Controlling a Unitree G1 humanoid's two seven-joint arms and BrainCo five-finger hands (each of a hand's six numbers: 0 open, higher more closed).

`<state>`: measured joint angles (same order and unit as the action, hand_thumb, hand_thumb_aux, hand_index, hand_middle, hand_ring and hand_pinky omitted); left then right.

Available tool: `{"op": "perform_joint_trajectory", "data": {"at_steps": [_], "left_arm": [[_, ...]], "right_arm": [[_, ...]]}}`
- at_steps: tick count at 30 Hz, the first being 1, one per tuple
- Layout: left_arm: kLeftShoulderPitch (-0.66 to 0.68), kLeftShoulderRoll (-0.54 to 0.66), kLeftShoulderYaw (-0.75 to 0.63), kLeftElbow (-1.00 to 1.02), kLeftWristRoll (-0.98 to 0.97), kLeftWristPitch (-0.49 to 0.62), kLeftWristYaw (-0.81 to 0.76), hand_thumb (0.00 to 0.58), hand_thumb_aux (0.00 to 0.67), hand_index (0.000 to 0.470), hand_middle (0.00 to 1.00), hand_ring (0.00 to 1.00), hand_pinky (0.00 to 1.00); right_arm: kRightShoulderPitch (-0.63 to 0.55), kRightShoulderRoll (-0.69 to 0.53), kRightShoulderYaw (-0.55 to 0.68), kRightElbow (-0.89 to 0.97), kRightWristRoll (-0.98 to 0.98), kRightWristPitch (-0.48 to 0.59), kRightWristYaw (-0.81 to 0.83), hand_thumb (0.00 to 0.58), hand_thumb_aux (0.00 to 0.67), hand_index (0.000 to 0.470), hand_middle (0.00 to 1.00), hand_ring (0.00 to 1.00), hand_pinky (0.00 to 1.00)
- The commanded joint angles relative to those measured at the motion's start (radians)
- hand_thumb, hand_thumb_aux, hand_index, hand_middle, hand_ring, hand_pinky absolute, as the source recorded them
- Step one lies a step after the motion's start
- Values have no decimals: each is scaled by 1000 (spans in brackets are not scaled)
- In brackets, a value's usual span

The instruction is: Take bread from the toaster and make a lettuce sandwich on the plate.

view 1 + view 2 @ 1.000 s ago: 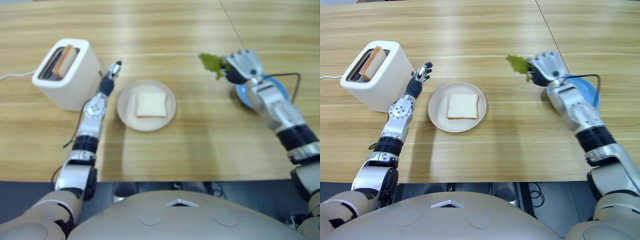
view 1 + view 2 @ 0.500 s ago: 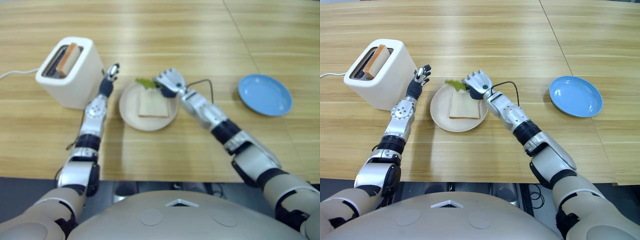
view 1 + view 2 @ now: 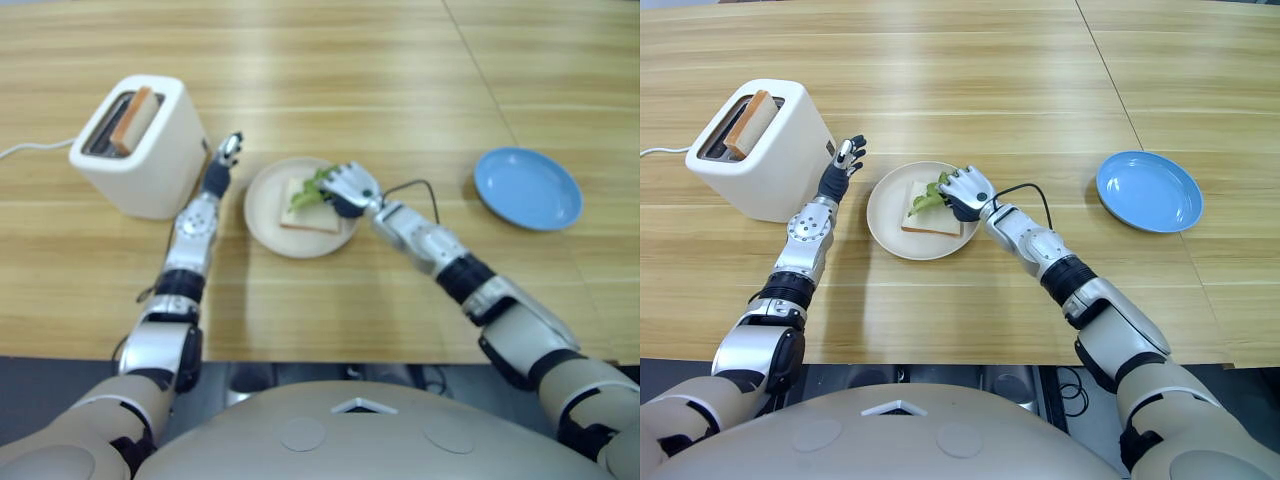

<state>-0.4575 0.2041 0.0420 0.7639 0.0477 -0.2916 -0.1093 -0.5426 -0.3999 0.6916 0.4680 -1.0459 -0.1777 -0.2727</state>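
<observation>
A white toaster (image 3: 760, 150) stands at the left with one bread slice (image 3: 748, 108) upright in its slot. In the middle lies a cream plate (image 3: 890, 228) carrying a slice of white bread (image 3: 928, 222). My right hand (image 3: 966, 191) hovers over the plate's right part, shut on a green lettuce leaf (image 3: 929, 194) that hangs over the bread. My left hand (image 3: 844, 160) hovers between the toaster and the plate with its fingers straight and nothing in it.
A blue plate (image 3: 1147, 190) lies at the right of the wooden table. A thin black cable (image 3: 1032, 190) loops beside my right wrist. The toaster's white cord (image 3: 658, 152) runs off the left edge.
My right hand has carried the lettuce from above the blue plate leftward to the cream plate and lowered it over the bread. My left hand has kept still.
</observation>
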Motion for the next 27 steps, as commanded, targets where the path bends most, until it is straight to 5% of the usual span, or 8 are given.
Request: {"op": "perform_joint_trajectory", "data": {"at_steps": [1,14,16,18,19,20,21,27], "left_arm": [[-10,-2,-9,30,11,-2,3,0,0,0,0,0,0],[-15,-4,-19,62,29,-4,-1,0,0,0,0,0,0],[-14,-4,-20,64,30,-5,-1,0,0,0,0,0,0],[-16,-4,-20,69,32,-7,-1,0,0,0,0,0,0],[-17,-4,-21,71,32,-7,-1,0,0,0,0,0,0],[-18,-3,-21,73,33,-8,0,0,0,0,0,0,0],[-18,-3,-22,74,33,-8,0,0,0,0,0,0,0],[-21,1,-24,76,38,-11,5,0,0,0,0,0,0]], "right_arm": [[33,-11,-34,-104,16,13,47,580,670,460,1000,1000,1000],[51,25,-10,14,13,-5,131,580,670,460,1000,1000,1000],[52,22,-14,31,14,-2,144,580,670,460,925,925,925],[58,19,-26,30,27,-3,154,563,554,381,624,624,624],[63,16,-32,18,33,-3,160,480,391,269,176,176,176],[69,10,-40,0,39,-2,164,480,391,269,176,176,176],[75,5,-49,-19,48,-2,169,0,0,0,0,0,0],[128,-41,-145,-217,134,-32,174,0,0,0,0,0,0]]}}
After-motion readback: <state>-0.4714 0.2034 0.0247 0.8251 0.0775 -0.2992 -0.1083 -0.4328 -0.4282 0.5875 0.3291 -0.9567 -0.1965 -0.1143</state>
